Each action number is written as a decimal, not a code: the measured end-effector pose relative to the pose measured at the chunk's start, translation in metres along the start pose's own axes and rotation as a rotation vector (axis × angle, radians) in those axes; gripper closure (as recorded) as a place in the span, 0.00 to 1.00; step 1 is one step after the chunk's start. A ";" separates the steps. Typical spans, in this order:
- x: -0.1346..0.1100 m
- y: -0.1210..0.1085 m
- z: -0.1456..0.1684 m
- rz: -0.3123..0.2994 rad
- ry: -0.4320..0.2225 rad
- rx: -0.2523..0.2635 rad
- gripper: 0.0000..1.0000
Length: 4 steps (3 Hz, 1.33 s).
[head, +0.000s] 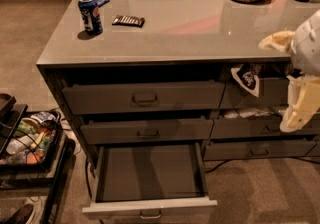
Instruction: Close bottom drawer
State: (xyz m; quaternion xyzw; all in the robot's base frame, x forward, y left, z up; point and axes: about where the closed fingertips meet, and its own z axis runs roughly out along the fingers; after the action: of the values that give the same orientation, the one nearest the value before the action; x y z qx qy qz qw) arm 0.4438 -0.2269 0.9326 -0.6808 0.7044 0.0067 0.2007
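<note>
The bottom drawer (pixel 150 175) stands pulled out, lower centre — the gripper (pixel 299 112) hangs at right edge, wide open.

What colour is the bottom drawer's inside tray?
Bottom drawer: grey, camera view; gripper at right edge.

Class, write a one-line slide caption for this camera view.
Bottom drawer stands pulled out, bare inside; the gripper hangs at the right edge, not touching it.
</note>
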 end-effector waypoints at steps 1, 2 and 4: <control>0.016 0.010 0.030 -0.087 -0.097 -0.021 0.00; 0.032 0.017 0.073 -0.130 -0.112 -0.041 0.00; 0.034 0.024 0.114 -0.191 -0.105 -0.076 0.00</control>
State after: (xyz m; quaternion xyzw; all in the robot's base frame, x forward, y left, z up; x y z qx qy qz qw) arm 0.4524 -0.2254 0.8121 -0.7506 0.6241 0.0499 0.2110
